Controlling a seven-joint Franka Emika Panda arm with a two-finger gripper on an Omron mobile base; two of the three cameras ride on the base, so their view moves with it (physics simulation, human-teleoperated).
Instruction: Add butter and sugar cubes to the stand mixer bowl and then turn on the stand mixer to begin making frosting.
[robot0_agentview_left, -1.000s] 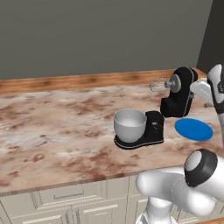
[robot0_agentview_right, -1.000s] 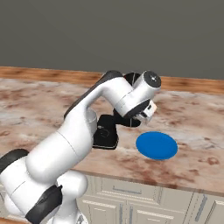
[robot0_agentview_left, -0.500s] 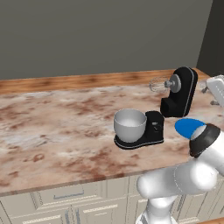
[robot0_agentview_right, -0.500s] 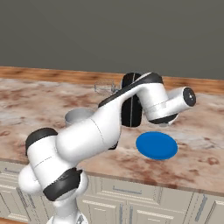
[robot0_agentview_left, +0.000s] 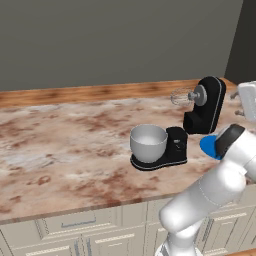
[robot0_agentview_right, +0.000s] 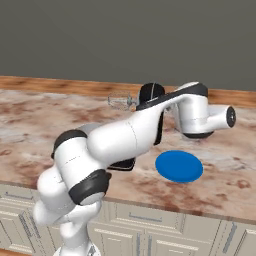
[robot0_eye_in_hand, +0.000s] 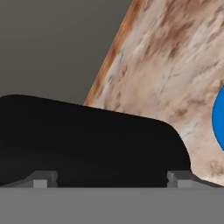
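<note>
Stand mixer (robot0_agentview_left: 202, 107) at back right of marble counter (robot0_agentview_left: 65, 150), head tilted up, black bulk right in front of gripper (robot0_eye_in_hand: 111, 178). Stand mixer bowl (robot0_agentview_left: 148, 142) seated on mixer base, left of gripper. Fingertips (robot0_eye_in_hand: 43, 178) wide apart, holding nothing; blue plate (robot0_agentview_right: 179, 166) just beside.

Glossy white rounded arm (robot0_agentview_right: 115, 140), dark grey joint bands, black end cap, small dark finger tips (robot0_eye_in_hand: 43, 178)
</note>
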